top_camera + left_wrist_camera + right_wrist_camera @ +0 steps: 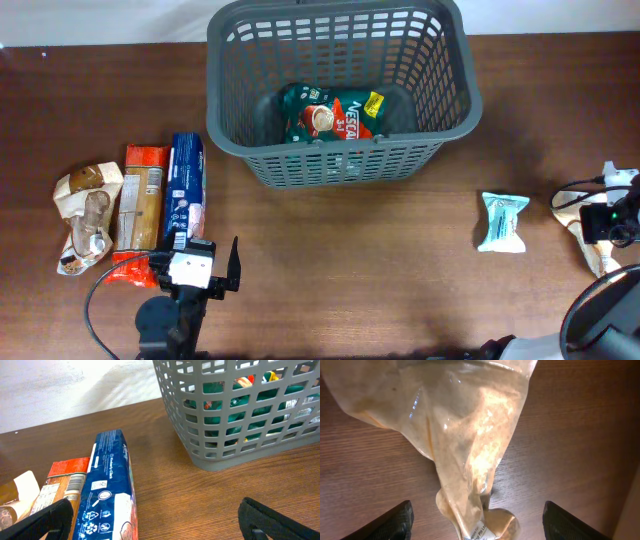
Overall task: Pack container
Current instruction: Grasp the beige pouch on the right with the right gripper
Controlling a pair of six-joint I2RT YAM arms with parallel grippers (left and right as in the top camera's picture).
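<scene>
Container (340, 165): far centre of surface (400, 280), green packet (330, 115) inside. Left gripper (156, 524): fingers apart over blue packet (107, 490). Right gripper (480, 522): fingers apart astride limp tan wrapper (470, 435). Risk: slack film slipping out when pinched.

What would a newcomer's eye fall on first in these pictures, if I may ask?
The big grey basket at the far middle of the table stands out first, a green coffee pack lying in it. At the left a blue packet, an orange packet and a beige bag lie side by side. In the right wrist view a limp tan plastic wrapper lies between the open fingers.
</scene>
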